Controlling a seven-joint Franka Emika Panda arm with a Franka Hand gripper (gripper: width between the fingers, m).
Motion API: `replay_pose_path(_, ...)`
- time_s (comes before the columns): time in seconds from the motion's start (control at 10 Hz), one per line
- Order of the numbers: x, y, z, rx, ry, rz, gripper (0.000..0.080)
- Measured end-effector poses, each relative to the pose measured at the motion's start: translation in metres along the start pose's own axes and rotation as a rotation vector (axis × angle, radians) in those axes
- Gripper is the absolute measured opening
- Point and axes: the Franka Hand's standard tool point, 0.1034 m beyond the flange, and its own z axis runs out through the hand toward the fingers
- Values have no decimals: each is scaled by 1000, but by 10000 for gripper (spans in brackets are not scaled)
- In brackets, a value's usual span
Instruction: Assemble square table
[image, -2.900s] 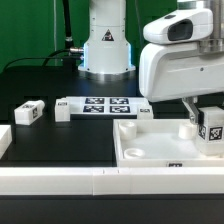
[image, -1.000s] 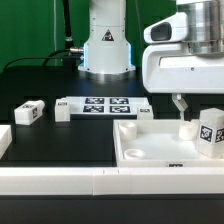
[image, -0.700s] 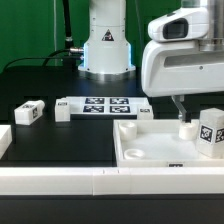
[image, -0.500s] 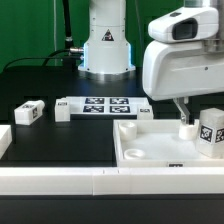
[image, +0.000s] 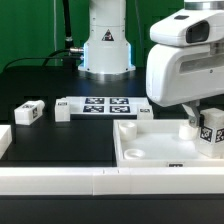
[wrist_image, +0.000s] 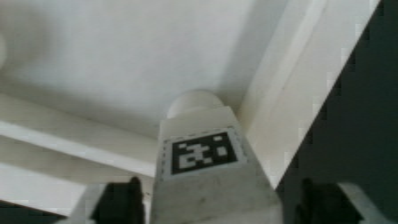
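In the exterior view I have my gripper (image: 203, 122) low over the square tabletop (image: 150, 152), at the tray's end on the exterior view's right. A white tagged leg (image: 212, 131) stands upright directly beneath it, inside the tray and close to the raised rim. One finger (image: 187, 120) shows just beside the leg; the other I cannot make out from here. Well away from the gripper, toward the exterior view's left, a second leg (image: 28, 112) lies on the black table (image: 45, 140), and the marker board (image: 100, 105) lies between that leg and the gripper. A long white rail (image: 60, 182) runs along the front. In the wrist view the leg sits between both fingertips (wrist_image: 118, 200), tag facing the camera. I can see a thin gap on each side, so the jaws stand partly apart around it, gripping nothing, though the picture is blurred
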Motion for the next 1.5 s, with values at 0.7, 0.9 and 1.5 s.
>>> replay_pose_path(0.7, 0, 2, 1, 19, 11, 578, 288)
replay_pose_path(0.9, -1, 0, 2, 17, 7, 823, 288)
replay_pose_path(1.5, 0, -8, 3, 33, -13, 1226, 288)
